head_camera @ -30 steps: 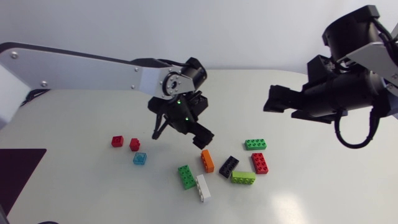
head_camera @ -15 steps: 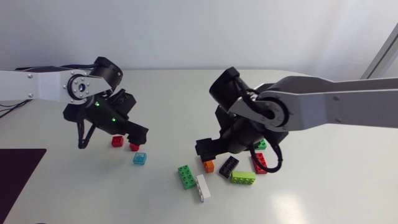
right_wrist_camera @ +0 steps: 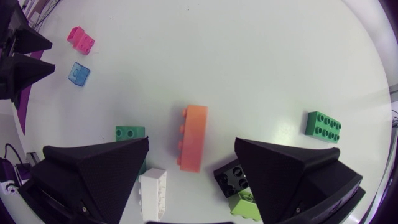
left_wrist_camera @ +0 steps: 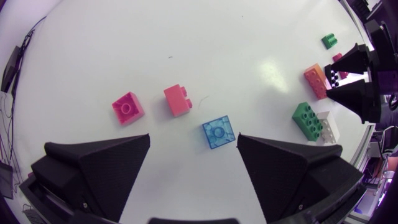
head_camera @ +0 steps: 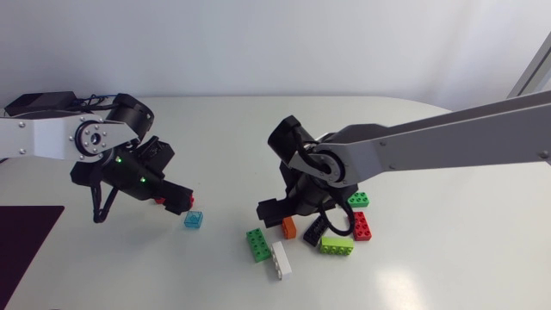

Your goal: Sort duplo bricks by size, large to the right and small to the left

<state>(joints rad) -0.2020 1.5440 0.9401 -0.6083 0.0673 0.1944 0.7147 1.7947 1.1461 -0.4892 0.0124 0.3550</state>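
left tool (left_wrist_camera: 193, 144) hangs over the small bricks on the left part of the table (head_camera: 448, 258), its fingers spread wide and gripping nothing. the clear blue small brick (left_wrist_camera: 218, 132) lies just ahead of the gap between the fingertips, nearer the one finger and touching neither. further ahead sit two small red bricks, one (left_wrist_camera: 127, 107) just beside the other (left_wrist_camera: 178, 100), with a small gap between them.

over in the middle, the right arm reaches in from the right side. the right tool (right_wrist_camera: 191, 146) is also wide apart, and the orange brick (right_wrist_camera: 194, 127) lies lengthwise in the gap between its fingers, with bare table on both sides of it, so no grip there. whether the fingertips touch the table i cannot tell.

around that orange brick is the pile of large ones. the dark green brick (head_camera: 256, 244) and the white brick (head_camera: 281, 259) sit side by side, touching or nearly so. the black brick (head_camera: 316, 230) lies close to the lime brick (head_camera: 337, 246). the big red brick (head_camera: 362, 226) is just beyond those, and a green brick (head_camera: 358, 200) sits a little apart, on the far side of the pile.
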